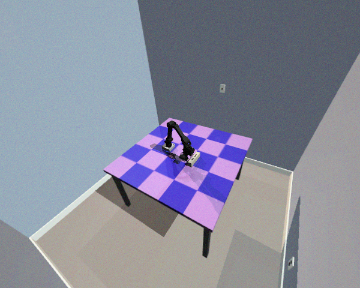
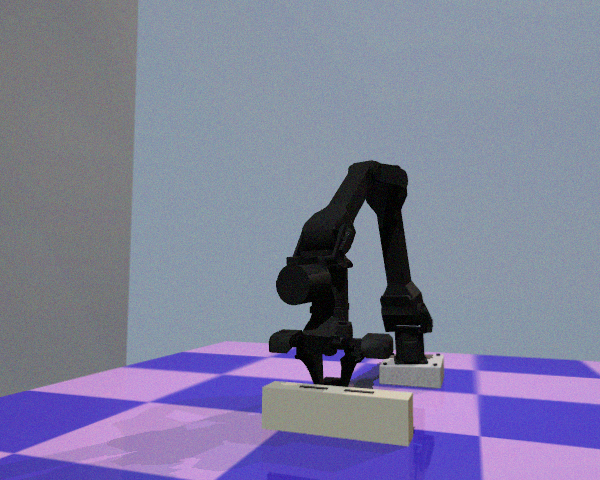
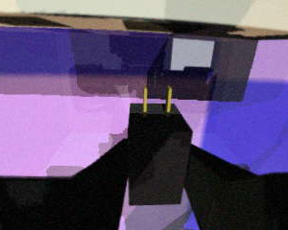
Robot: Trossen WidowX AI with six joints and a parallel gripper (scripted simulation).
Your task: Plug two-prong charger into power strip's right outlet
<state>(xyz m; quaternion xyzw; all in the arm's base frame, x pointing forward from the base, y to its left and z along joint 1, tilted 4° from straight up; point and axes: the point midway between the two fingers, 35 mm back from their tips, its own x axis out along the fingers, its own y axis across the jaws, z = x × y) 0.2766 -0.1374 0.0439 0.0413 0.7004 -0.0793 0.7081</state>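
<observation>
— How many pieces were on the checkered purple-and-blue glossy counter (image 2: 522, 408)?

— Three: one black jointed arm (image 2: 341, 232) on a grey square base (image 2: 411, 373), one cream rectangular power strip (image 2: 336, 413) with two dark slots on top, and one black boxy two-prong charger (image 3: 156, 153) with two thin yellow prongs.

— And the tool (image 2: 331, 379)?

— Partly closed, its dark fingers clamped the charger's sides, just beside the strip.
</observation>
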